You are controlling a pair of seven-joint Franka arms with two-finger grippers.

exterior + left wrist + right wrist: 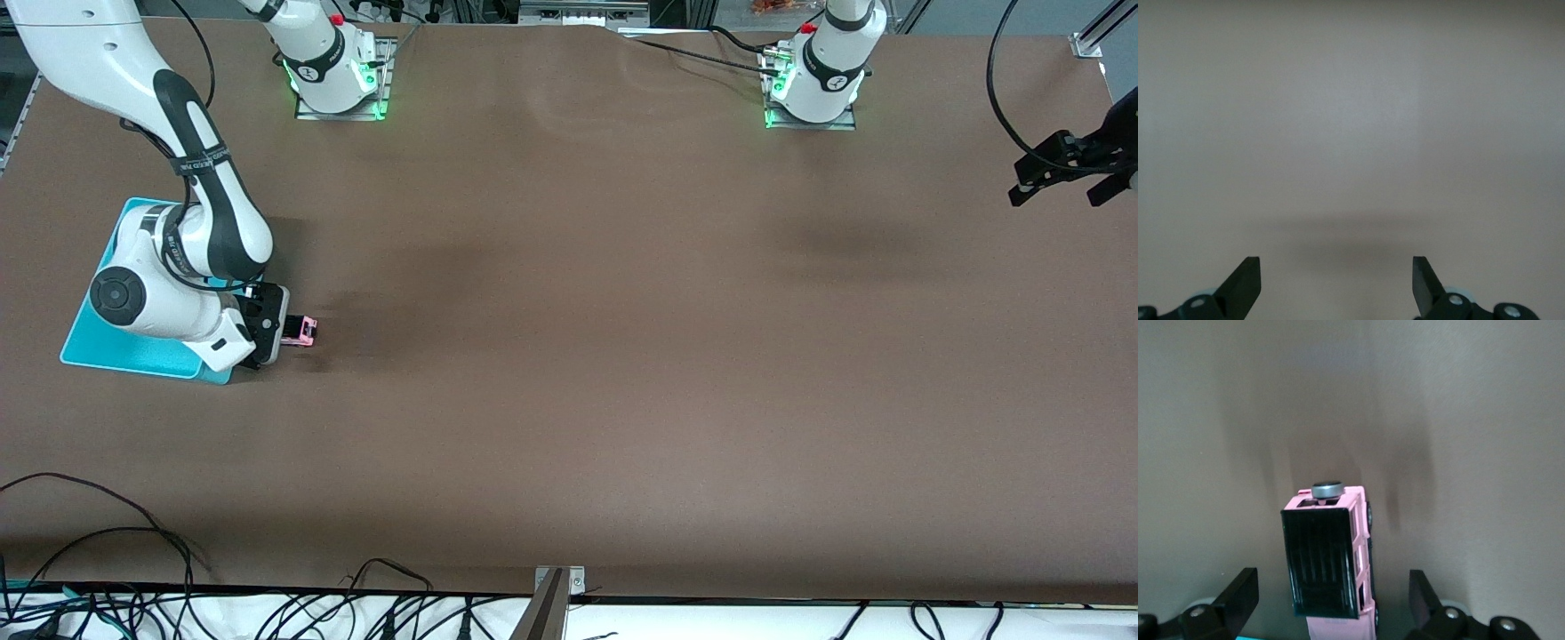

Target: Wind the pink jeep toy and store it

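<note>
Down on the brown table (622, 356), a cyan bin (133, 356) sits at the right arm's end. Beside it, the right gripper (1331, 600) straddles the jeep (1331, 553), fingers spread, untouching. Left gripper (1337, 283) waits, spread, empty.

My front camera sits high, facing both arm bases across the brown counter (622, 356). Each wrist camera looks down close past its own claw; the right one shares the pink jeep toy (1335, 553) with the front view (305, 331).
</note>
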